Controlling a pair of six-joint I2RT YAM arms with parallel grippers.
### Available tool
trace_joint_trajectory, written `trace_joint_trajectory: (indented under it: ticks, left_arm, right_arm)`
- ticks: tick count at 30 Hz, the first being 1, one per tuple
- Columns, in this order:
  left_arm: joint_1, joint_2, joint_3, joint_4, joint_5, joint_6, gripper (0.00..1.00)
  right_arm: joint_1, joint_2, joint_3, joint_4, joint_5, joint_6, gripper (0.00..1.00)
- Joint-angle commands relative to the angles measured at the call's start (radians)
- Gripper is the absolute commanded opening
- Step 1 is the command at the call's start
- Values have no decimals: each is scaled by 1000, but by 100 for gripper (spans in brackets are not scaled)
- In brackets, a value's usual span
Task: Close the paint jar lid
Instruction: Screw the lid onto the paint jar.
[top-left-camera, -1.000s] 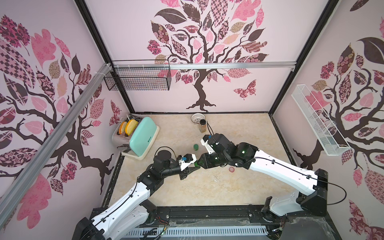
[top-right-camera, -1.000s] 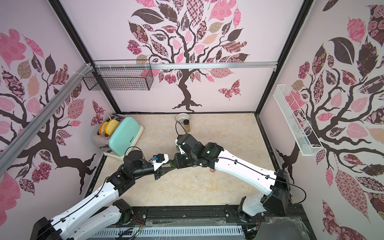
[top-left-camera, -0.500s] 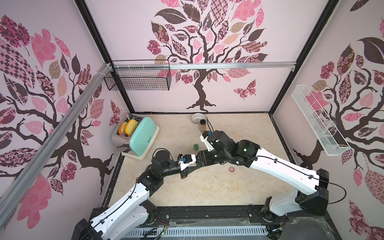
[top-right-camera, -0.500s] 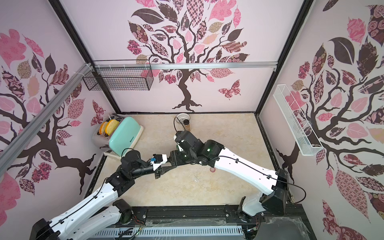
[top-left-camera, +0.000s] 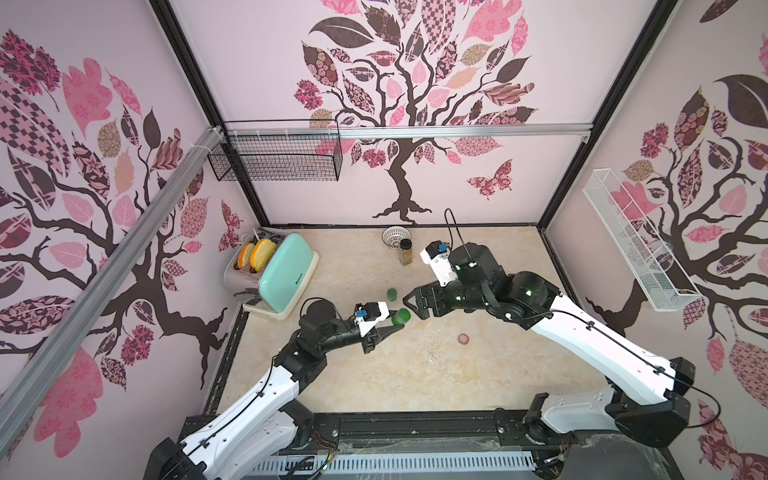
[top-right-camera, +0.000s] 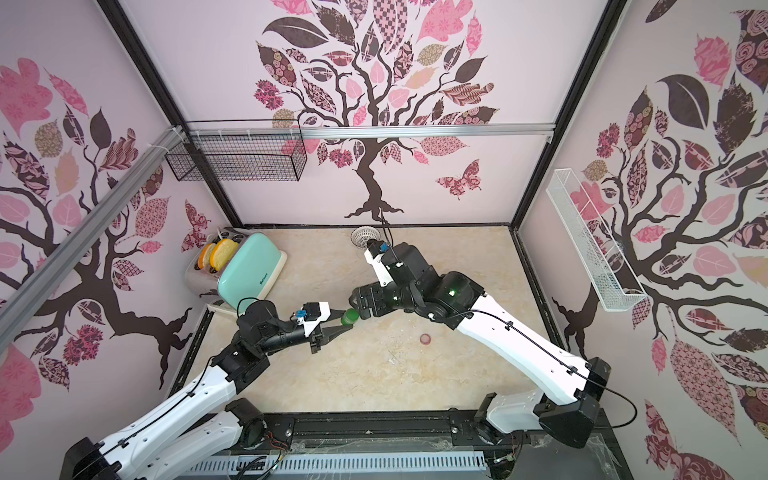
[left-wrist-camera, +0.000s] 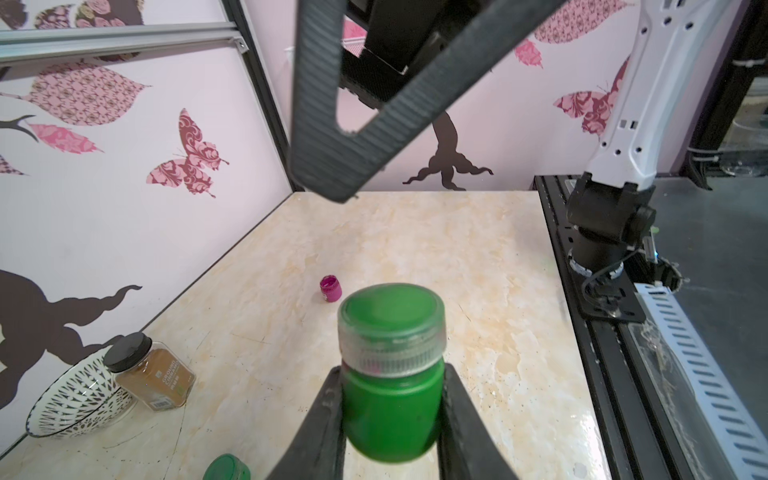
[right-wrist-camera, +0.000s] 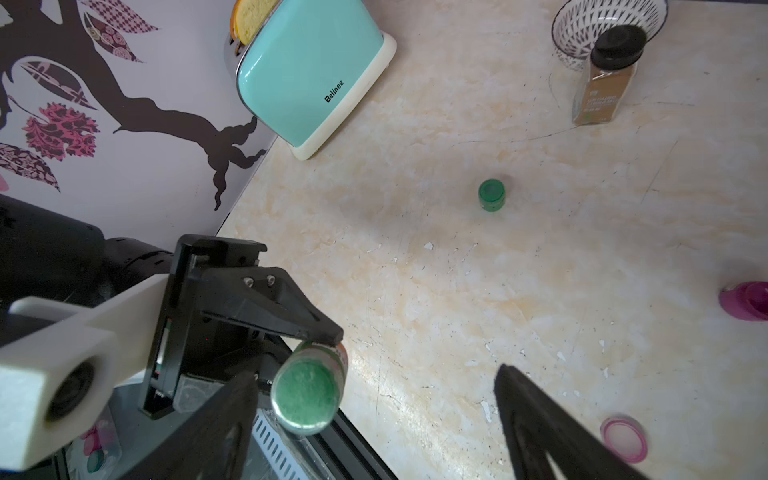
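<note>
A small green paint jar (top-left-camera: 401, 317) (top-right-camera: 350, 316) is held in the air over the table, with my left gripper (top-left-camera: 394, 324) (left-wrist-camera: 392, 372) shut on its body (left-wrist-camera: 390, 409). Its clear ribbed lid (left-wrist-camera: 390, 332) (right-wrist-camera: 306, 394) sits on top and faces the right arm. My right gripper (top-left-camera: 414, 307) (right-wrist-camera: 374, 380) stands open just in front of the lid. Its jaws are spread wide on either side and do not touch the lid. One of its ribbed fingers (left-wrist-camera: 332, 124) hangs above the jar in the left wrist view.
A second green jar (top-left-camera: 391, 294) (right-wrist-camera: 491, 194) stands on the table behind the held one. A pink jar (left-wrist-camera: 330, 288) (right-wrist-camera: 744, 300) and a loose pink lid (top-left-camera: 463, 338) (right-wrist-camera: 624, 438) lie to the right. The spice jar (top-left-camera: 405, 251), bowl (top-left-camera: 395, 235) and mint toaster (top-left-camera: 284, 270) stand at the back.
My right gripper was shut on the jar's lid; it has opened wide and drawn back a little. The left gripper keeps hold of the jar.
</note>
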Motion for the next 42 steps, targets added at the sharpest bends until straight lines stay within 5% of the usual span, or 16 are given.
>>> trace_joint_trajectory:
  ticks: [1, 6, 17, 42]
  left_arm:
    - [61, 5, -18, 127, 21, -102, 16]
    - [145, 28, -4, 147, 85, -144, 17]
    - [148, 28, -9, 135, 120, -136, 17]
    - [138, 50, 15, 68, 240, -73, 17]
  right_arm:
    - [-13, -11, 2, 30, -18, -157, 97]
    - [-16, 8, 9, 36, -42, -280, 97]
    - [-15, 38, 82, -58, -257, -571, 88]
    - [-15, 179, 285, -284, -245, -629, 78]
